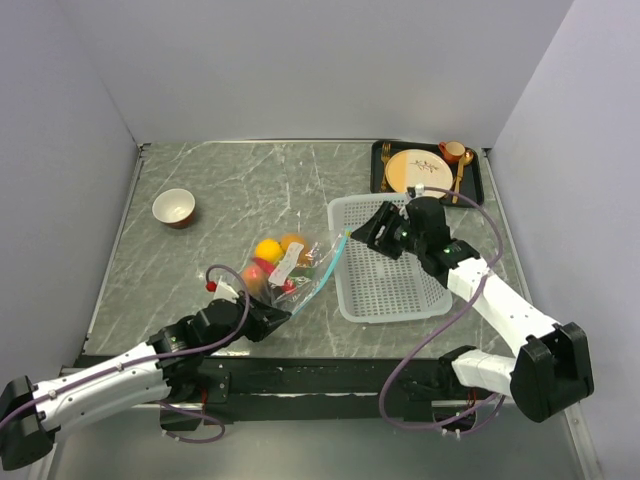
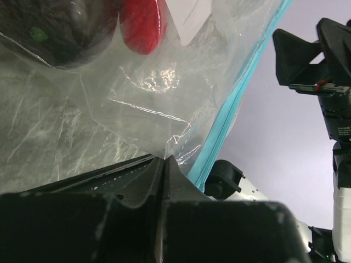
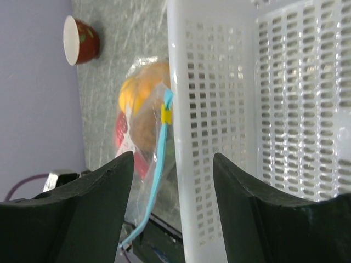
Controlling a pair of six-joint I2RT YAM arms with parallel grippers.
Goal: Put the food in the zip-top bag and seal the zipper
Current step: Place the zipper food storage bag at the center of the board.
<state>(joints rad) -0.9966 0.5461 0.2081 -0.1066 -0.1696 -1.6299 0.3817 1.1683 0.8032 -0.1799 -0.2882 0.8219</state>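
Two arms at work. Nearest, the left gripper is pinched tight on the zip-top bag at its near corner, right beside the zipper. The food sits inside the bag, on the table just left of the white basket. Farther on, the right gripper hovers with jaws wide apart at the basket's left wall, facing the zipper's far end.

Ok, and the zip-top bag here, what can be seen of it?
The zip-top bag is a clear, crinkled plastic pouch on the grey table, left of the white basket. Yellow, orange and red food shows through it. Its light-teal zipper runs along the edge nearest the basket, with a small yellow tab near the far end. The left gripper is shut on its near corner. The right gripper is open nearby, not touching it.
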